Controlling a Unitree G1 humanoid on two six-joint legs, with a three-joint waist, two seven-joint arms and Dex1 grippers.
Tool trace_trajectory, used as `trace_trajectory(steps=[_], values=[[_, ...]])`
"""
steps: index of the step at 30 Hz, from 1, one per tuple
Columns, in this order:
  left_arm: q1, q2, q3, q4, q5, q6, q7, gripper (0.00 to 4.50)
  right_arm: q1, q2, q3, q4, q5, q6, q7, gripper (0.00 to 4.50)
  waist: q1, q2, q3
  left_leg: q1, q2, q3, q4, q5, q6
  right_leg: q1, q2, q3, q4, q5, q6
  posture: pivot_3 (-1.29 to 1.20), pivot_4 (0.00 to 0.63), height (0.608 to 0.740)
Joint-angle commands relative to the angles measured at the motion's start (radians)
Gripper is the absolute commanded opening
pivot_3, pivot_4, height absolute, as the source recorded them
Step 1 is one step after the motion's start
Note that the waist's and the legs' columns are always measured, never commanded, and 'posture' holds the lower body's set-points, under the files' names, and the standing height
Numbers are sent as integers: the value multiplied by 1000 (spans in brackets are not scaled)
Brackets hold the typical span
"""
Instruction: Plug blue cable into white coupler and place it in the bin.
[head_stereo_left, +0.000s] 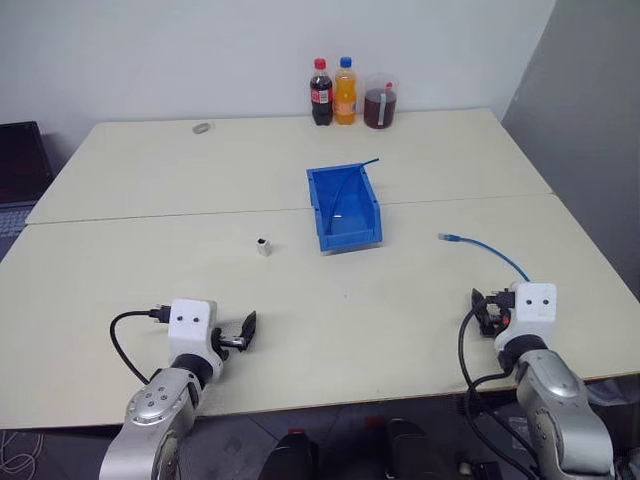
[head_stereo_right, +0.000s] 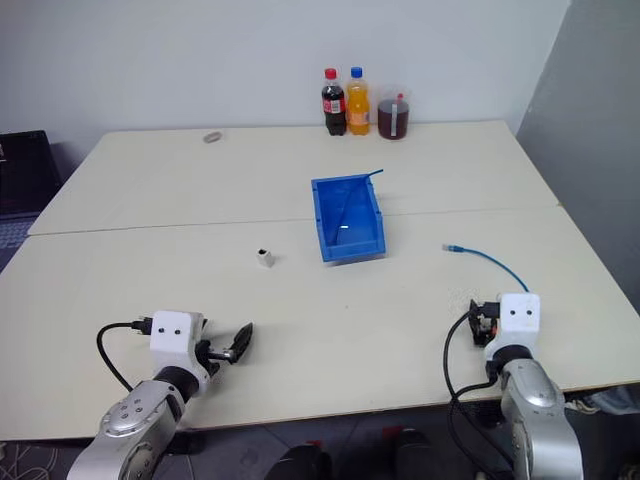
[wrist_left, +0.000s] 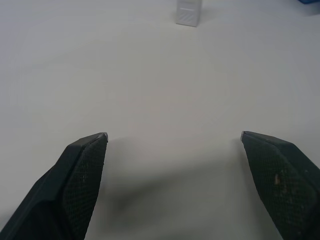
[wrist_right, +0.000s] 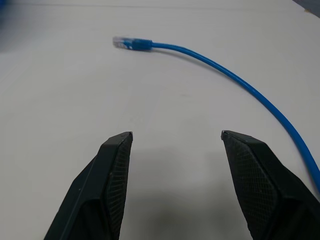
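Thin light-blue cable with clear plug, loose beyond spread right fingers; left fingers likewise spread.

We can read no words or numbers anywhere. The nearest to a sign is the red label band on the dark cola bottle at the far edge of the worktop; its lettering is too small for us to make out. The orange bottle just beside it carries a label equally unreadable.
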Motion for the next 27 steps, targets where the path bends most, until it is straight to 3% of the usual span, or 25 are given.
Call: trace_trajectory(steps=[1, 18, 24, 27], values=[[38, -14, 28, -16, 14, -47, 14, 4500, -37, -14, -3, -5, 1, -24, 6, 3006, 1, 0, 0, 0, 0, 0, 0, 0, 0, 0, 0, 0, 0, 0, -1, 0, 150, 740], [44, 7, 0, -33, -12, -93, -69, 4500, -93, -29, 7, 59, 5, -39, 30, 3006, 5, 0, 0, -1, -1, 0, 0, 1, 1, 1, 0, 0, -3, 3, -3, 0, 150, 740], [7, 64, -96, -41, -11, -88, -163, 4500, -59, -69, -45, 38, 34, -23, 64, 3006, 6, 0, 0, -1, -2, 0, 0, 1, 1, 2, 1, -1, -3, 3, -3, 0, 150, 740], [-24, 92, -163, -51, -32, -72, -221, 4500, -52, -143, -107, 68, 92, -15, 151, 3006, 5, 0, 0, 0, -2, 1, 0, 1, 1, 2, 1, 0, -3, 3, -2, 0, 150, 740]])
